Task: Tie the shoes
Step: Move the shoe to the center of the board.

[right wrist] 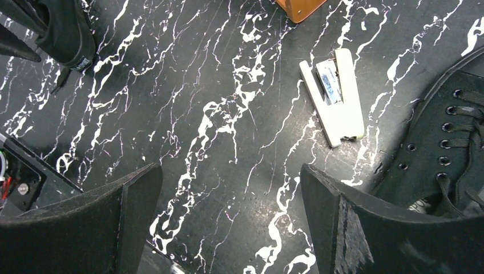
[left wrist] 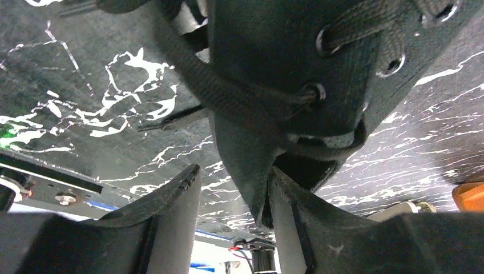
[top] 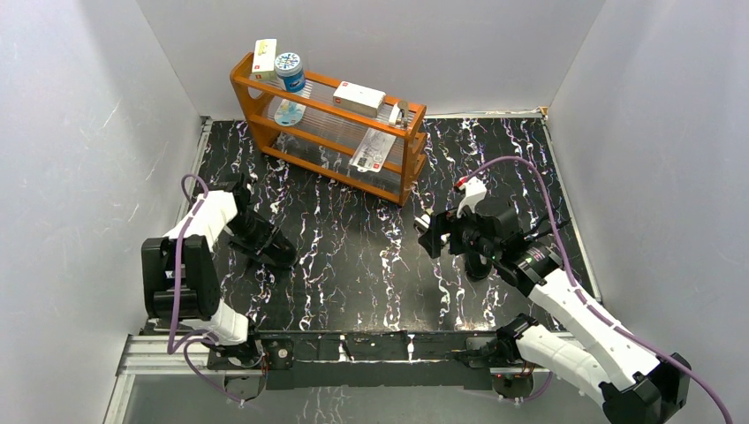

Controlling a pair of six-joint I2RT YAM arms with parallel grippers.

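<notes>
Left pincer (left wrist: 234,171) astride shoe (left wrist: 274,57), grip unclear, right pincer (right wrist: 231,171) spread, wooden rack (top: 412,159) holding boxes (top: 359,97), tin (top: 289,71)

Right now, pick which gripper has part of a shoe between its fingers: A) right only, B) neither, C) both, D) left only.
D: in the left wrist view an edge of one shoe sits between the fingers of the left gripper, while the right gripper hangs open with the other shoe off to its side.
</notes>
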